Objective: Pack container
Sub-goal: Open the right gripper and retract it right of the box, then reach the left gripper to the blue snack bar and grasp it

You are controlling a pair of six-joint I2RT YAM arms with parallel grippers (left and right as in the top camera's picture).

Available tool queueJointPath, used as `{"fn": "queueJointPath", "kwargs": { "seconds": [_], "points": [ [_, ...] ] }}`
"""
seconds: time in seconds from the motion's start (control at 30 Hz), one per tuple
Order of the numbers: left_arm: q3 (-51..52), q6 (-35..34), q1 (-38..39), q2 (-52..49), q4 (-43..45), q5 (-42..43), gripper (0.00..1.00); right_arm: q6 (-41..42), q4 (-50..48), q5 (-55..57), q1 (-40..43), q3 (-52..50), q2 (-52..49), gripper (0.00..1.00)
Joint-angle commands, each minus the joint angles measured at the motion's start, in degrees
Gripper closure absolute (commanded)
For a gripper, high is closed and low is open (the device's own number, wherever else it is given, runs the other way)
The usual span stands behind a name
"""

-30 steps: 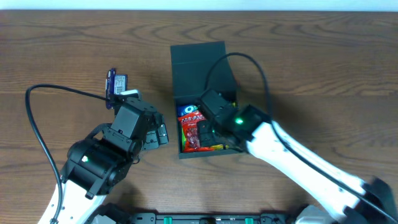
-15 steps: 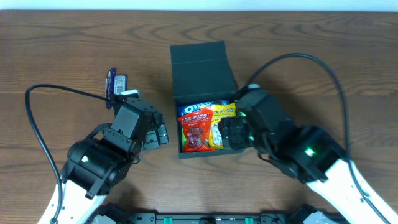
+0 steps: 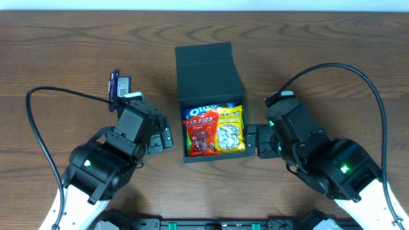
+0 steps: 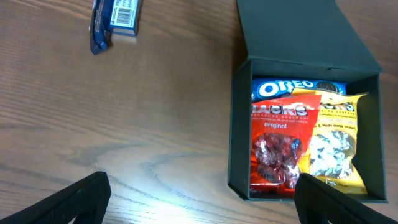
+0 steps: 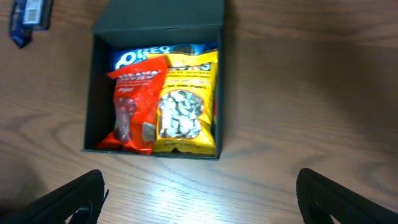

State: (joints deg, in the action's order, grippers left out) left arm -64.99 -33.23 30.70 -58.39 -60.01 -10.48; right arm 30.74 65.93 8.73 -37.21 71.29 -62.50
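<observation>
The container [image 3: 181,131] is a dark teal box in the middle of the table, with its flap lid [image 3: 208,67] laid back. Inside lie an Oreo packet [image 3: 206,111], a red snack packet [image 3: 200,134] and a yellow packet [image 3: 230,131] side by side. My left gripper [image 3: 163,137] hovers open just left of the box, with nothing between its fingers [image 4: 81,199]. To the right of the box my right gripper [image 3: 257,142] stands open and empty too. The right wrist view shows the container [image 5: 92,93] ahead of wide-apart fingers [image 5: 336,196].
A blue snack packet [image 3: 118,86] lies on the wood table to the far left of the box, also in the left wrist view as a blue packet [image 4: 115,18]. Black cables arc over both arms.
My right gripper has opened and pulled out of the box toward the right. The yellow packet now lies in the box beside the red one. The left arm has not moved.
</observation>
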Motion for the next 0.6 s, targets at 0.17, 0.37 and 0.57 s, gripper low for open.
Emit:
{"fn": "queueJointPath", "kwargs": {
  "seconds": [0.17,0.37,0.57],
  "points": [
    [-1.16,-0.15,0.02,-0.11,0.39,-2.1,0.05,-1.03,0.7,1.4,1.66,0.9,0.09,0.01],
    [-1.18,0.2,-5.05,-2.1,0.5,-4.81,0.05,-1.03,0.7,1.36,1.66,0.9,0.07,0.01],
    [-1.16,11.21,-17.22,-8.22,3.85,4.22,0.05,-1.03,0.7,1.36,1.66,0.9,0.02,0.01]
  ]
}}
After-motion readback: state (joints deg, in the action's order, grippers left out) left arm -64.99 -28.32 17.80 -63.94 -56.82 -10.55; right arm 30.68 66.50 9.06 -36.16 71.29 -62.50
